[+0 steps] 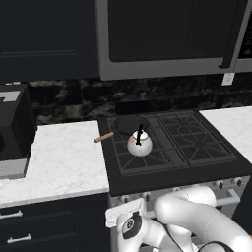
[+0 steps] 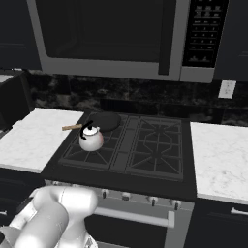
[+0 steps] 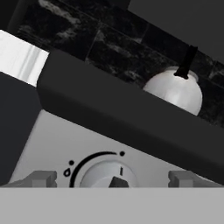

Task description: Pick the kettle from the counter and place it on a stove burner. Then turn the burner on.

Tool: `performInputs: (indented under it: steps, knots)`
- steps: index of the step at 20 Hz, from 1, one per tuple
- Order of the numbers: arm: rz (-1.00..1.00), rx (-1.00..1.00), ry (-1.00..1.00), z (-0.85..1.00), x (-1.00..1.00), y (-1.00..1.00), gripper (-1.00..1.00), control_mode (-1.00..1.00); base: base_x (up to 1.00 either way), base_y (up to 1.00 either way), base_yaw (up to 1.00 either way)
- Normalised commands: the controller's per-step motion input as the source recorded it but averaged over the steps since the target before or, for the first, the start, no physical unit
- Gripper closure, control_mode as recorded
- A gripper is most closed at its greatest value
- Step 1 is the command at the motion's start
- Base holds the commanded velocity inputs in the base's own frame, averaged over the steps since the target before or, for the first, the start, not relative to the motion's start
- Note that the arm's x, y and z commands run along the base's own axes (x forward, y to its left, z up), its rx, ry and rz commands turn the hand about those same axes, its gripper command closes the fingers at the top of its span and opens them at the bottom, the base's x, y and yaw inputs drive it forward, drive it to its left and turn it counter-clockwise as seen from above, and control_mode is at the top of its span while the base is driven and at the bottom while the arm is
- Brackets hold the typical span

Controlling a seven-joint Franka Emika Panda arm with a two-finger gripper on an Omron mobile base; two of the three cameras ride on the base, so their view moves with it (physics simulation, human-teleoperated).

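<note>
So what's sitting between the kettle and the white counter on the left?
In the left base view, the pan's wooden handle lies between the kettle and the counter, reaching over the black cooktop to the counter's edge.

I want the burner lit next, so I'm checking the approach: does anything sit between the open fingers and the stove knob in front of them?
Nothing visible does. In the hand view the knob sits straight ahead between the open fingers, with bare stove front around it. The kettle already rests on the front-left burner.
</note>
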Motion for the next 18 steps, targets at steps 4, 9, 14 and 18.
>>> performInputs:
  steps: [4,9,14,18]
  knots:
    - [0.00,0.10,0.00,-0.02,0.12,-0.19,-1.00,-1.00,0.00,0.00,0.00]
    - [0.00,0.11,0.00,-0.13,0.00,-0.24,-1.00,-1.00,0.00,0.00,0.00]
    - [0.00,0.05,0.00,-0.04,0.00,-0.19,-1.00,-1.00,0.00,0.00,0.00]
    - [0.00,0.00,0.00,0.00,0.00,-0.05,-1.00,-1.00,0.00,0.00,0.00]
